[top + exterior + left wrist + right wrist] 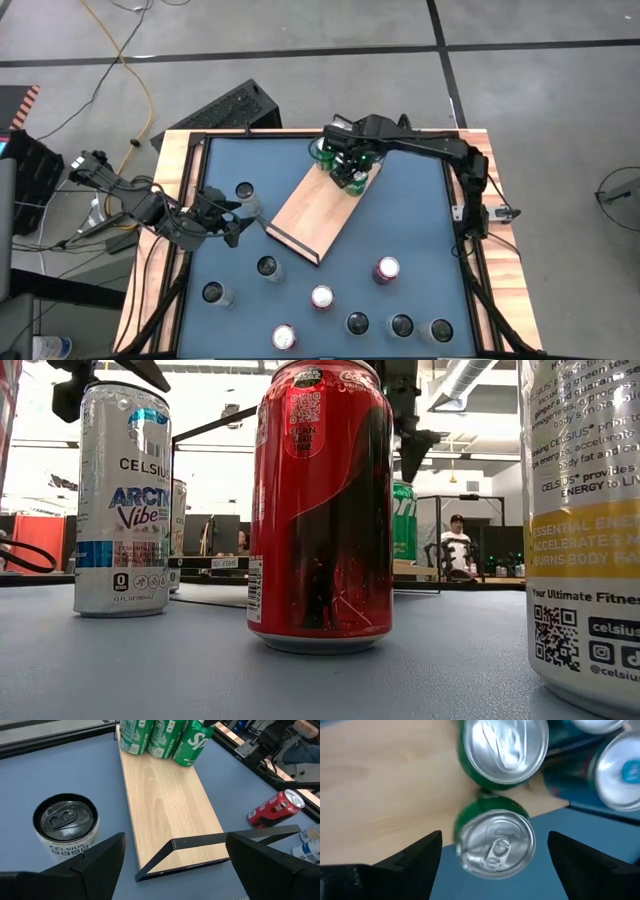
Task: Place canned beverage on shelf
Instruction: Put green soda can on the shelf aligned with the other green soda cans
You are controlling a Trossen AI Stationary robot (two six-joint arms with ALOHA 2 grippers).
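Green cans (162,737) stand clustered at the far end of the light-wood shelf (315,205) lying on the blue worktop (410,215). Right gripper (350,165) hovers above them, fingers spread. Left gripper (235,222), released, waits beside a white can (66,830).

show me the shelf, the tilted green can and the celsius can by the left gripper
shelf (165,810), left wrist view, bare wood in the middle of the board
tilted green can (192,742), left wrist view, its side label
celsius can (65,820), left wrist view, its silver lid
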